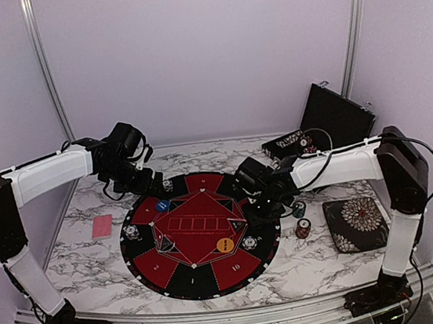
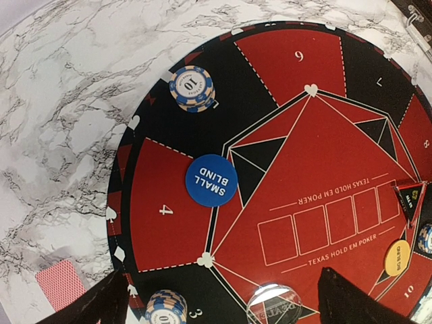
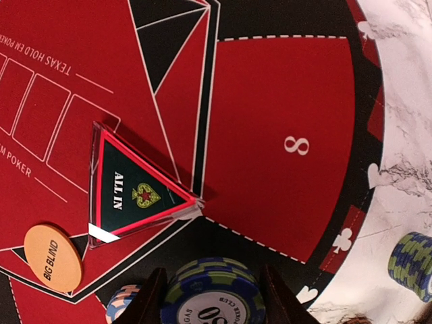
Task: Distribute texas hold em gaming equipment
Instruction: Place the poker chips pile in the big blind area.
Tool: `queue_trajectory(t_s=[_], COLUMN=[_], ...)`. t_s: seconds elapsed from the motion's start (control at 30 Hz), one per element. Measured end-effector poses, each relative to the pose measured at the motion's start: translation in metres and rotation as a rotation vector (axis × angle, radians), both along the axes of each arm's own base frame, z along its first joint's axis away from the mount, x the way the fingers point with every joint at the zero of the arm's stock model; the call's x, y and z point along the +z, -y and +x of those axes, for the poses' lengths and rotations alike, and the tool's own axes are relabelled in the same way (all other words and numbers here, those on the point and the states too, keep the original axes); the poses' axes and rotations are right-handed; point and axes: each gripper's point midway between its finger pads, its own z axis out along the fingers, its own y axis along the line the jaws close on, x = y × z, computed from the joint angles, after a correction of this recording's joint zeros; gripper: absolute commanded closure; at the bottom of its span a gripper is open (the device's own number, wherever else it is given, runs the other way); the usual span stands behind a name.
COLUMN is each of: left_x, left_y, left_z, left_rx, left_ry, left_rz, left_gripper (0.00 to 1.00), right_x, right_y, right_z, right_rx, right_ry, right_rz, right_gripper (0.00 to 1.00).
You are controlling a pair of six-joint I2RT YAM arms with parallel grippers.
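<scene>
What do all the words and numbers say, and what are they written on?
"SMALL BLIND": blue disc
"BIG BLIND": orange disc
"ALL IN": clear triangle marker
"TEXAS HOLD EM POKER": round mat, printed twice beside the card boxes
"4", "6", "8", "10", "3": the mat's seat sections
"10": striped chip
The chip stack between the right gripper's fingers shows partial print, cut off by the frame.

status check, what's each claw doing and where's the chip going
Left claw open, empty, hovering over the round mat. Right claw shut on a blue chip stack, low over the mat's edge near segment 8. All-in triangle and big blind disc close by.
</scene>
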Motion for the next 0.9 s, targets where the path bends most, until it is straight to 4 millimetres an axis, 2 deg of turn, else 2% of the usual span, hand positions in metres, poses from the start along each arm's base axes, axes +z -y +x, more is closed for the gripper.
queue_trajectory(t_s=[0.63,0.9], left_x=[0.0,0.0], left_y=[0.0,0.0], left_z=[0.0,0.0], left_rx=[-0.002,-0.003], left_ry=[0.001,0.001], left_rz=[0.001,0.001], left_gripper=[0.01,0.01], right_x=[-0.024,-0.026], right_y=[-0.002,-0.002], right_z=[-0.001,0.0], right_rx=[-0.013,-0.016], right_ry=[-0.017,-0.017], right_rz=[-0.001,-0.003], right_gripper=[0.69,0.62])
